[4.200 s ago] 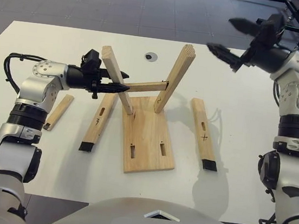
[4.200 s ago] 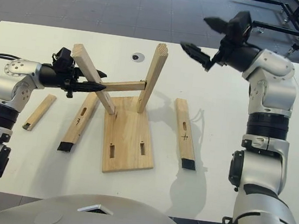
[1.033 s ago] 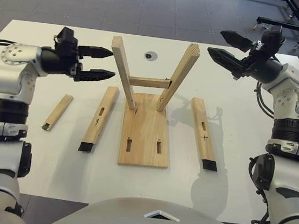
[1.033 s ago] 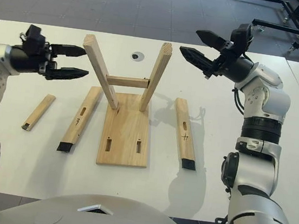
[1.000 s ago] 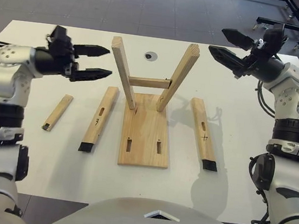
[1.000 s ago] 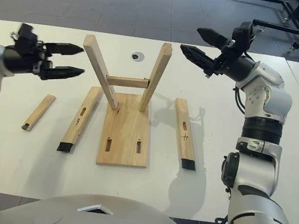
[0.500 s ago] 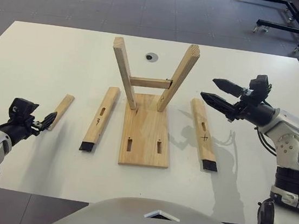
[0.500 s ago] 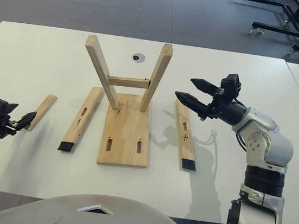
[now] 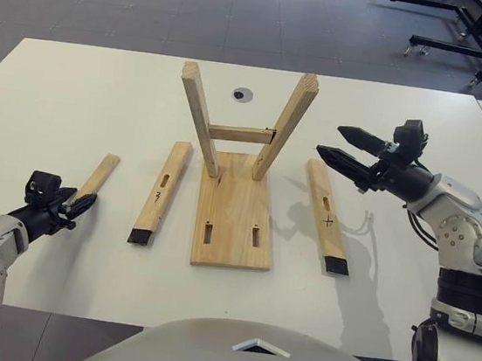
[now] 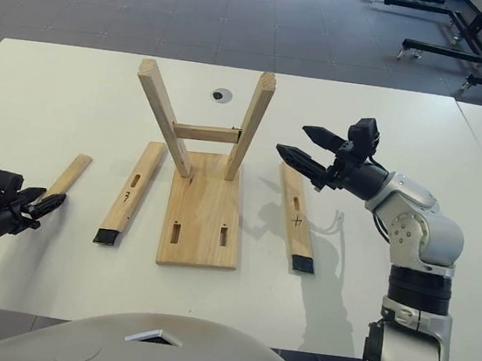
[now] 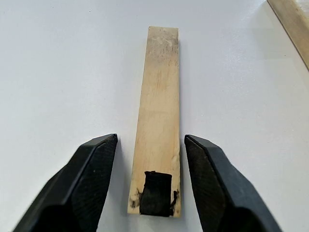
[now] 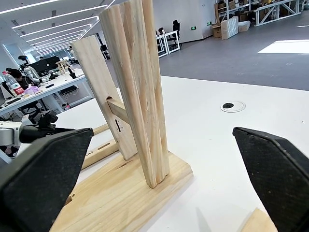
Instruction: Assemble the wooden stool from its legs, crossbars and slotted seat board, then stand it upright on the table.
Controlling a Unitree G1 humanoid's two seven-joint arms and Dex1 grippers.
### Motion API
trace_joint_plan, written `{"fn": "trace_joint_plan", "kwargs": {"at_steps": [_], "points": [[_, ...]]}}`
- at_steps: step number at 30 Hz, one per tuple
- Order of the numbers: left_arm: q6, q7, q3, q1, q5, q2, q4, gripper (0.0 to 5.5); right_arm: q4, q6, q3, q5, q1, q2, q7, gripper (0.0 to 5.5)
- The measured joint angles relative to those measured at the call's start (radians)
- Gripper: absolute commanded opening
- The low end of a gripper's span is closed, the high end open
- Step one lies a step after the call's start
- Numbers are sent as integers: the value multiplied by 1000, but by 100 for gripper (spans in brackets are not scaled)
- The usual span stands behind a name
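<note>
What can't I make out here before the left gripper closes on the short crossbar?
- Left wrist view: whether the left gripper touches the table; the short crossbar hides its own underside.
- Eye views: how deep the upright legs sit in the seat board; their bases cover the slots.
- Right wrist view: the lying leg is cut off by the picture's edge.
- Right wrist view: its pen mark is out of view.

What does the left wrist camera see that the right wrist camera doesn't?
Left wrist camera: the black-marked end of the loose crossbar, lying flat between the fingers of the open left claw. Right wrist camera: two upright legs linked by a joining crossbar, standing on the seat board, plus a round hole in the table. Both: the white tabletop.
</note>
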Motion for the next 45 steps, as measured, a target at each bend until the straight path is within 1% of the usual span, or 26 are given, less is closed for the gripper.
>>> {"fn": "trace_joint_plan", "kwargs": {"at_steps": [7, 11, 13, 15, 17, 18, 19, 20, 21, 23, 25, 27, 29, 30, 33, 39, 41, 42, 45], "points": [[3, -39, 7, 0, -54, 42, 40, 128, -1, -1, 19, -4, -12, -6, -13, 534], [12, -33, -4, -35, -64, 42, 42, 128, 3, -20, 13, -4, -21, -3, -21, 534], [10, -23, 0, -80, -87, 19, 41, 128, 19, -36, -6, 0, -48, -2, -25, 534], [-47, -13, 20, -145, -111, 1, 16, 128, 54, -41, -40, 21, -86, -1, -33, 534], [-183, -8, 38, -244, -113, -4, -57, 128, 79, -23, -89, 78, -142, 1, -55, 534], [-304, -4, 37, -366, -99, 4, -129, 128, 82, -7, -128, 137, -223, 13, -82, 534], [-381, -1, 28, -456, -80, 15, -158, 127, 82, 4, -152, 183, -287, 31, -105, 534], [-427, 7, 9, -496, -47, 20, -156, 127, 82, 19, -161, 213, -313, 43, -128, 534], [-509, 17, -51, -565, 33, 26, -127, 127, 77, 38, -155, 242, -353, 80, -169, 534], [-611, 17, -139, -648, 128, 32, -86, 127, 53, 45, -121, 251, -393, 134, -225, 534], [-702, -2, -240, -746, 176, 6, -54, 127, 27, 57, -65, 273, -453, 229, -286, 534], [-744, -19, -313, -775, 193, -29, -26, 127, 7, 40, -10, 267, -467, 305, -321, 534], [-750, -51, -395, -789, 187, -89, -6, 127, 8, 17, 67, 226, -467, 386, -342, 534], [-750, -60, -415, -791, 178, -104, -4, 127, 8, 12, 85, 213, -467, 400, -345, 534], [-750, -90, -449, -789, 159, -130, -3, 127, 7, 6, 92, 210, -462, 424, -346, 534], [-744, -93, -462, -766, 156, -146, -4, 127, 9, 5, 69, 243, -449, 455, -337, 432], [-742, -93, -462, -766, 150, -145, -4, 127, 10, 5, 53, 255, -446, 465, -337, 386], [-740, -94, -461, -766, 148, -145, -4, 127, 10, -2, 45, 266, -445, 468, -337, 376], [-739, -96, -461, -766, 144, -145, -3, 127, 15, -5, 41, 271, -445, 473, -337, 314]]}}
